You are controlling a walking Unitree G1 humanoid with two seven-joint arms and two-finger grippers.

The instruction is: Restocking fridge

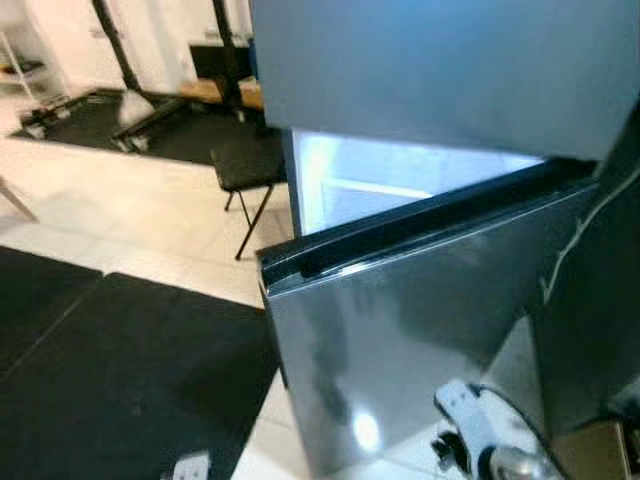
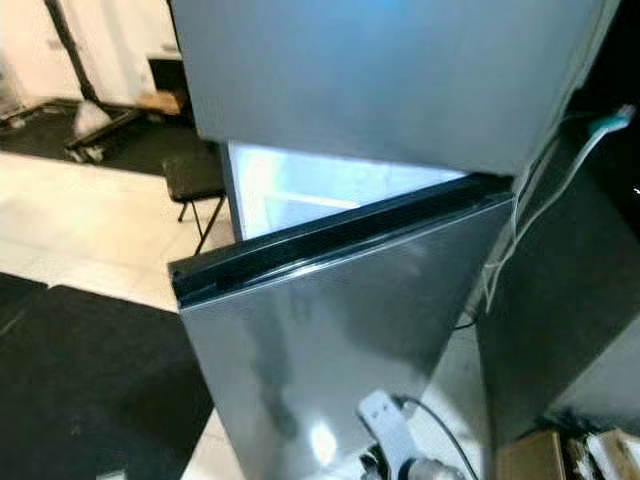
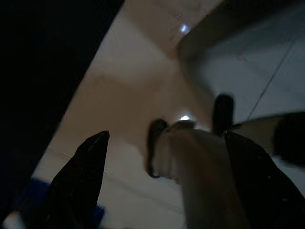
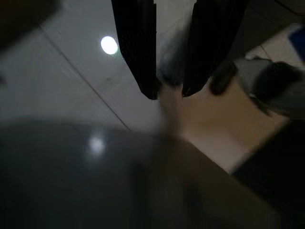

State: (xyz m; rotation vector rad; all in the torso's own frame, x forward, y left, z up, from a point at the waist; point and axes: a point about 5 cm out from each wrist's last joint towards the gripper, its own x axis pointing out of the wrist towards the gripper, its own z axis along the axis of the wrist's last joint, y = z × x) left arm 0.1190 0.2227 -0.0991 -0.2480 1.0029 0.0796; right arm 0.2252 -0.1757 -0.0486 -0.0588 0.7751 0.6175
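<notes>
Fridge [image 1: 420,300] restocking status: the lower door [image 2: 330,340] stands ajar, swung out toward the camera, with a lit white interior [image 1: 360,180] visible in the gap behind it; the upper door [image 1: 440,70] is closed.

Left pincer [image 3: 167,186]: fingers spread wide, nothing between them, hanging low over pale floor tiles [image 3: 138,95]. Right pincer [image 4: 169,62]: fingers a narrow gap apart, gripping nothing, pointed down at the floor near a brown box [image 4: 214,129]. The image is blurred; finer detail cannot be told.

Outward from the pincers: the right arm [image 1: 480,430] sits low at the near right, just in front of the lower door. A pale cable [image 2: 520,220] hangs down the right side of the fridge. A black stool [image 1: 245,165] stands at the far left, beside a black floor mat [image 1: 120,370].

Risks:
- Neither pincer carries stock; reaching in now achieves nothing.
- The door is only partly open; an arm pushed through may strike its edge.
- The right arm, raised carelessly, may snag the cable.
- Blur suggests motion; contact with the door could swing it shut.
</notes>
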